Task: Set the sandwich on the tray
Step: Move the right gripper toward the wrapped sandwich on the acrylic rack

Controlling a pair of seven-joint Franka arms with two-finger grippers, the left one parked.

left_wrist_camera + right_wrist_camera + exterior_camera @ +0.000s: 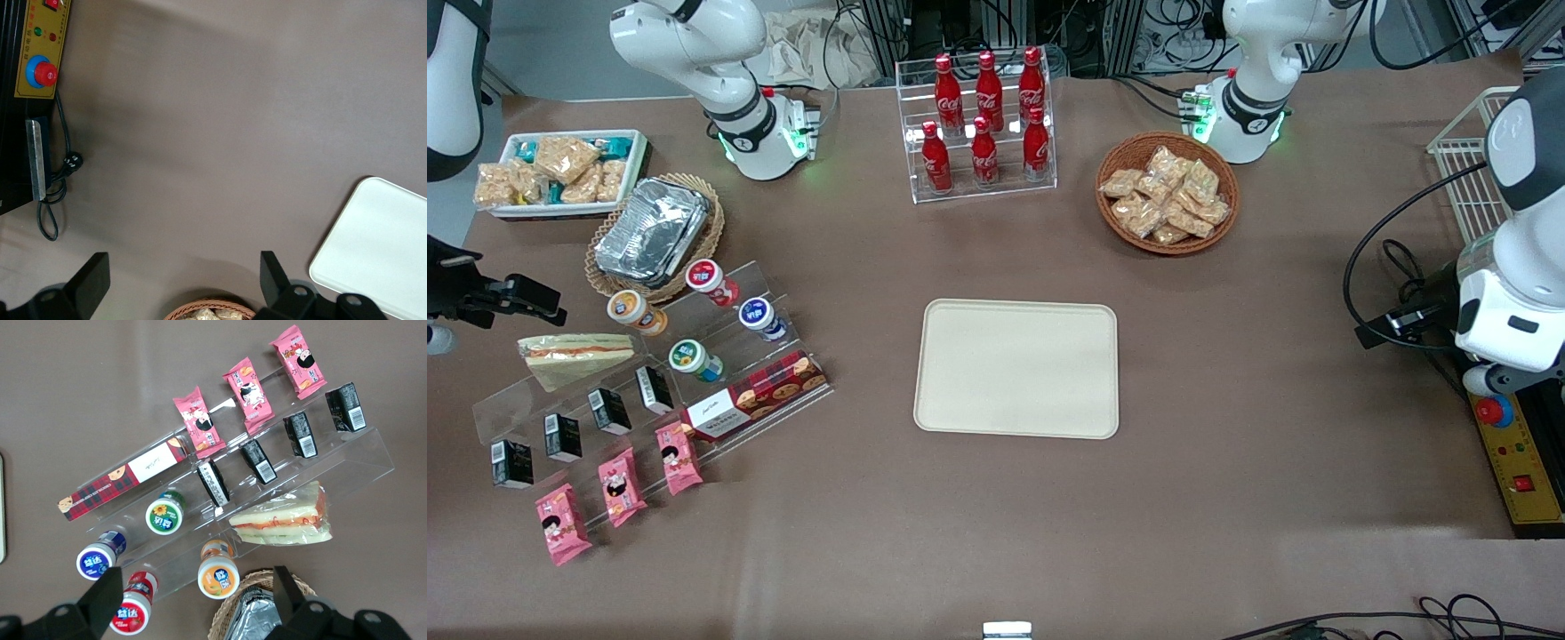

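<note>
Gripper [197, 579] of the right arm hangs above the clear stepped stand [267, 487] at the working arm's end of the table, and its two fingers [107, 593] stand wide apart with nothing between them. In the front view the gripper [511, 298] shows at the edge of the frame, at middle height, a little higher in the picture than the sandwich [574, 356].

In the wrist view, the orange-lidded cup [218, 573] and the red-lidded cup [131, 613] lie between the fingers. Just beside them is the wicker basket [230, 620] with foil containers [257, 617].

The sandwich [283, 520], a wrapped wedge with red and green filling, lies flat on the stand's step nearest this basket. It is near the orange-lidded cup but not touching it. One step nearer to the front camera stands a row of small black cartons [257, 461], and nearer again lie three pink snack packets [248, 385]. The red cookie box [120, 480] lies beside the green-lidded cup [163, 515] and the blue-lidded cup [97, 559].

The tray [1018, 369] lies in the middle of the front view, cream-beige, well apart from the sandwich. At the top of that frame stands a rack of cola bottles [983, 116].
</note>
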